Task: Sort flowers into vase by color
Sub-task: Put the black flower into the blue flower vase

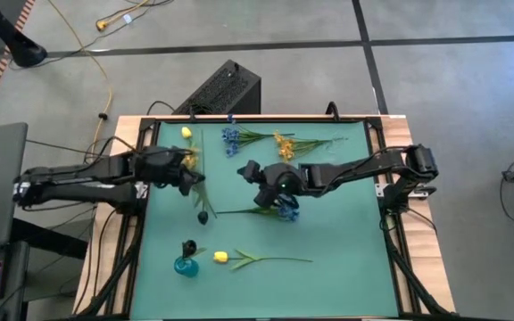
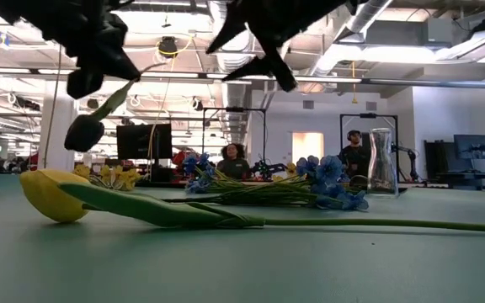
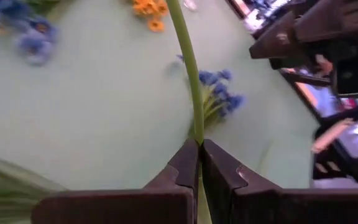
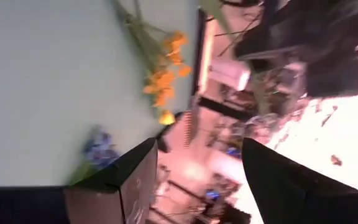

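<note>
My left gripper (image 1: 193,181) is shut on a dark-headed flower (image 1: 203,216) over the left middle of the green mat. In the low view its dark head (image 2: 83,132) hangs clear of the table. My right gripper (image 1: 251,172) hovers open over the mat's middle, empty, high above a blue flower (image 1: 286,210) lying flat. A yellow tulip (image 1: 221,258) lies near the front edge. Blue (image 1: 230,138), orange (image 1: 284,143) and yellow (image 1: 186,133) flowers lie at the far edge. A small teal vase (image 1: 186,265) stands front left. My left gripper pinches the flower's thin green stem (image 3: 195,132) between its two fingertips (image 3: 188,163), which lie across the stem. The fingers slant down from the table's left side. The stem slopes down past them, and the dark head hangs below, lifted clear of the mat.
A clear glass vase (image 2: 381,162) stands on the far right of the table in the low view. A dark flower stands in the teal vase. People sit in the room beyond the table. A black box (image 1: 224,89) stands behind the far edge.
</note>
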You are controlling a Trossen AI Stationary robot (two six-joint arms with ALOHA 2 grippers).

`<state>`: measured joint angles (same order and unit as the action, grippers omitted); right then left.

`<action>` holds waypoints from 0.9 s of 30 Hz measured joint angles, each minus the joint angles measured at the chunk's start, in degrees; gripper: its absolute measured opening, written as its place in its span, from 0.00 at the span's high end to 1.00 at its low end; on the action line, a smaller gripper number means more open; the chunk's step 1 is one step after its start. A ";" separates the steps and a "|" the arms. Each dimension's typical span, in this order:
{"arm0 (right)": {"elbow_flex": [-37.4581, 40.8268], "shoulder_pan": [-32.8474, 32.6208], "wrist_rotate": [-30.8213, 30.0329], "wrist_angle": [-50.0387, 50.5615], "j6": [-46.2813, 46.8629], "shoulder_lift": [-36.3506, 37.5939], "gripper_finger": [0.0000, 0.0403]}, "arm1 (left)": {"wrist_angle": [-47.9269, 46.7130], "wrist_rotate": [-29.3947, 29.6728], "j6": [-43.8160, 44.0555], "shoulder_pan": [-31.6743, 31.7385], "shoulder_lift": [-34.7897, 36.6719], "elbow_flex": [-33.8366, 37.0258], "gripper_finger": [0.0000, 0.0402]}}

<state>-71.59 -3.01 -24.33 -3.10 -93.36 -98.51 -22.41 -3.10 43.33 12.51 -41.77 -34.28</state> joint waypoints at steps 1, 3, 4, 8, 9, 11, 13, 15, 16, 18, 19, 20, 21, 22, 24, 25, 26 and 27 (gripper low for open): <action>0.00 0.00 0.00 -2.30 -2.23 -0.50 0.35 | 1.89 -1.97 0.02 0.93 -1.08 -0.02 1.00; -0.02 0.00 -0.03 -6.61 -6.26 -1.67 0.35 | 5.73 -6.35 0.07 2.71 -3.92 -0.04 1.00; 0.00 0.00 0.02 -8.68 -7.98 -2.55 0.35 | 7.81 -8.67 0.08 3.30 -5.51 -0.04 1.00; 0.00 -0.46 -0.28 -16.53 -14.79 -5.84 0.35 | 14.54 -14.51 0.00 3.88 -11.32 -0.07 1.00; 0.00 -0.50 -0.27 -17.80 -16.02 -6.49 0.35 | 15.69 -15.22 -0.08 3.88 -12.36 -0.07 1.00; 0.00 -0.57 -0.60 -19.28 -16.46 -7.58 0.35 | 16.51 -16.15 -0.60 3.90 -13.83 -0.07 1.00; 0.00 -0.56 -0.95 -19.99 -16.57 -8.39 0.35 | 16.80 -16.14 -1.20 3.90 -14.69 -0.07 1.00; 0.00 -0.50 -1.23 -19.61 -16.63 -8.52 0.35 | 16.77 -16.14 -2.01 3.88 -14.95 -0.07 1.00; 0.00 -0.48 -1.17 -19.64 -16.66 -8.58 0.35 | 16.92 -16.17 -2.11 3.88 -15.04 -0.07 1.00; -0.01 -0.25 0.01 -20.51 -16.78 -8.99 0.35 | 16.99 -16.19 -2.34 3.88 -15.15 -0.07 1.00; -0.02 -0.11 0.45 -20.55 -16.77 -9.15 0.35 | 16.92 -16.17 -2.38 3.88 -15.16 -0.07 1.00; -0.01 0.01 0.58 -20.37 -16.79 -9.27 0.35 | 17.01 -16.19 -2.38 3.88 -15.15 -0.07 1.00; 0.00 0.10 1.13 -20.28 -16.79 -9.37 0.36 | 17.02 -16.23 -2.38 3.88 -15.14 -0.07 1.00; 0.00 0.32 1.80 -20.72 -16.76 -9.75 0.36 | 17.02 -16.40 -2.40 3.84 -15.14 -0.07 1.00; -0.02 0.63 3.11 -21.83 -16.79 -10.37 0.37 | 17.02 -16.67 -2.61 3.78 -15.14 -0.07 1.00; -0.02 0.77 3.17 -22.37 -16.83 -10.78 0.38 | 17.05 -16.73 -2.62 3.74 -15.14 -0.07 1.00; -0.02 0.94 3.22 -22.97 -16.88 -11.43 0.38 | 17.02 -16.71 -2.66 3.67 -15.14 -0.07 1.00; -0.15 0.96 3.32 -23.16 -17.31 -11.91 0.39 | 17.01 -16.71 -2.92 3.58 -15.14 -0.07 1.00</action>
<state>-71.74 -2.04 -21.02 -26.26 -110.68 -110.41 -5.41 -19.82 40.42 16.09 -56.90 -34.35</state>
